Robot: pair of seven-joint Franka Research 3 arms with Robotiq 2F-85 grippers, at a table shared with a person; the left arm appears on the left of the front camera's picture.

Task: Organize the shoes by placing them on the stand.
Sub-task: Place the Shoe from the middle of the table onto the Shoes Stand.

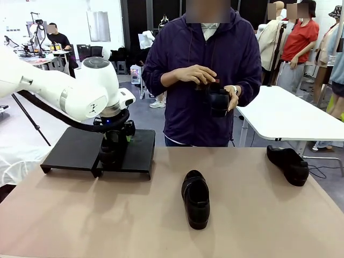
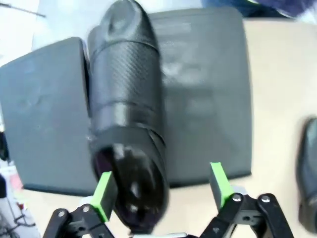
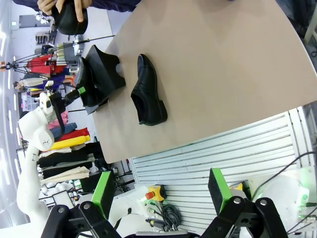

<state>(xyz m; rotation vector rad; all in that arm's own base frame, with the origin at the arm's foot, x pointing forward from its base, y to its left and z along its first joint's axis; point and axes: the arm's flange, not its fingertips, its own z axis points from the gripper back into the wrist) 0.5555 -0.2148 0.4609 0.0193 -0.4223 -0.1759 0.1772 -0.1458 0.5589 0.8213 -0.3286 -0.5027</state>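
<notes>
The left gripper [image 2: 161, 179], jaws spread around the heel of the shoe [image 2: 126, 89], could snag it on lifting, tugging it toward six o'clock off the stand [image 2: 208, 94].

Tan tabletop [image 1: 80, 215], white table [image 1: 290, 115] behind, person [image 1: 188, 102] in purple hoodie

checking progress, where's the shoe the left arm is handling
The shoe sits on the stand at the table's left in the front view, on the right platform by the centre seam, its heel between the left gripper's open jaws.

Glossy black shoes [image 1: 196, 199], matte black stand [image 1: 72, 148], tan table [image 1: 247, 220].
</notes>
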